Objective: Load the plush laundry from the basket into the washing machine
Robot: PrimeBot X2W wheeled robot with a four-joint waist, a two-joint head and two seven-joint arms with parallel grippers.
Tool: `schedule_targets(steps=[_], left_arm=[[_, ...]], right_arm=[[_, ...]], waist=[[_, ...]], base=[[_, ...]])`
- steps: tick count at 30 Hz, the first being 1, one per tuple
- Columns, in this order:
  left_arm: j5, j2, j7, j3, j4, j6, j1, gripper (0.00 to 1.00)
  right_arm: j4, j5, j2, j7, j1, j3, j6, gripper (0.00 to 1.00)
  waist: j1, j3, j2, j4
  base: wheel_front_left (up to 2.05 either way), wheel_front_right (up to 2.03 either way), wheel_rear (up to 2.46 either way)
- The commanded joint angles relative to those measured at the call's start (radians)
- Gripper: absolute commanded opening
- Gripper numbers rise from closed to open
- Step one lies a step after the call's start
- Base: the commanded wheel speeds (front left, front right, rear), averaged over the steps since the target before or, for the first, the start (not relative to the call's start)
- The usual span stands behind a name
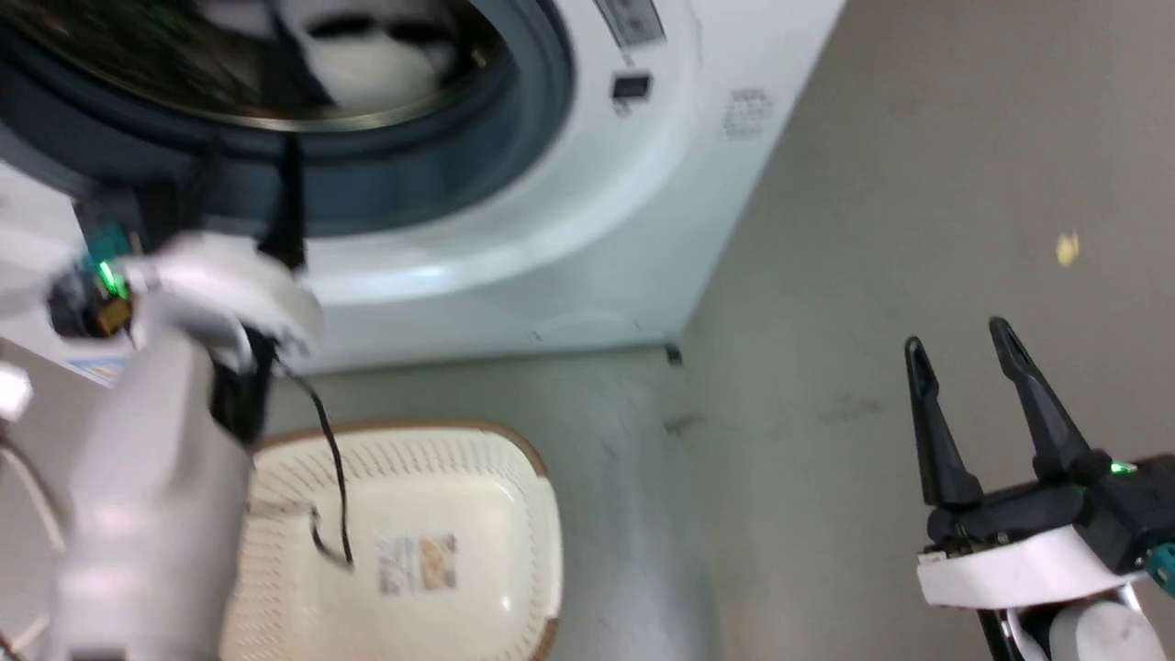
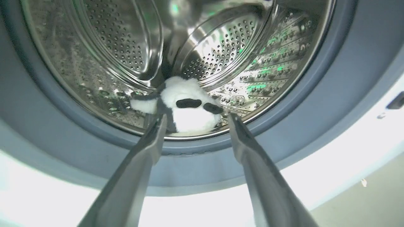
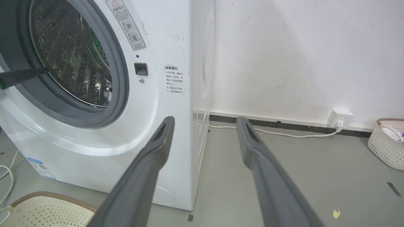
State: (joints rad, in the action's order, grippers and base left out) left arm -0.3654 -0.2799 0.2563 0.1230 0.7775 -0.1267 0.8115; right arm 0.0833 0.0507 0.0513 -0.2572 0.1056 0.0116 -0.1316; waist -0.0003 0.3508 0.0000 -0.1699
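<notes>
Both spread: left hand [image 2: 197, 117] aimed at plush laundry [image 2: 186, 104] inside washing machine [image 1: 587, 229], seemingly apart; right hand [image 1: 956, 337] over floor [image 1: 918, 184].

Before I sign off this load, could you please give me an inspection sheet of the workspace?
Surface: grey floor, scuffed.
Job's things: plush laundry lies inside the washing machine; basket on the floor before it, no plush seen inside.
Clutter: yellow scrap on the floor; second basket by the wall.
Grippers: left gripper open at the machine's opening, holding nothing; right gripper open above the floor.
Cables: black cable hangs from the left arm over the basket; white cable runs along the wall to a socket.
Surroundings: white wall, marked.
</notes>
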Motion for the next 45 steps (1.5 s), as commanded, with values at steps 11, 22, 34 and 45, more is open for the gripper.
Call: schedule_targets(steps=[11,22,34,45], left_arm=[[0.005,0.052,0.005,-0.075,-0.454,0.038,-0.520,1.00],[0.107,0.129,0.005,-0.036,-0.634,0.139,-0.839,1.00],[0.156,0.158,0.005,-0.031,-0.686,0.147,-0.879,1.00],[0.166,0.178,0.005,-0.039,-0.673,0.117,-0.876,1.00]], right_arm=[[-0.002,-0.015,-0.001,-0.005,-0.095,0.002,0.001,1.00],[-0.018,-0.024,-0.001,-0.005,-0.178,0.006,0.001,1.00],[-0.035,0.009,-0.001,-0.005,-0.204,0.026,0.001,1.00],[-0.074,0.013,-0.001,-0.005,-0.200,0.028,0.001,1.00]], waist=[[0.0003,-0.228,0.0000,0.117],[0.0003,-0.309,0.0000,0.138],[0.0003,-0.329,0.0000,0.156],[0.0003,-0.331,0.0000,0.152]], base=[[0.00,0.00,0.00],[0.00,0.00,0.00],[0.00,0.00,0.00],[0.00,0.00,0.00]])
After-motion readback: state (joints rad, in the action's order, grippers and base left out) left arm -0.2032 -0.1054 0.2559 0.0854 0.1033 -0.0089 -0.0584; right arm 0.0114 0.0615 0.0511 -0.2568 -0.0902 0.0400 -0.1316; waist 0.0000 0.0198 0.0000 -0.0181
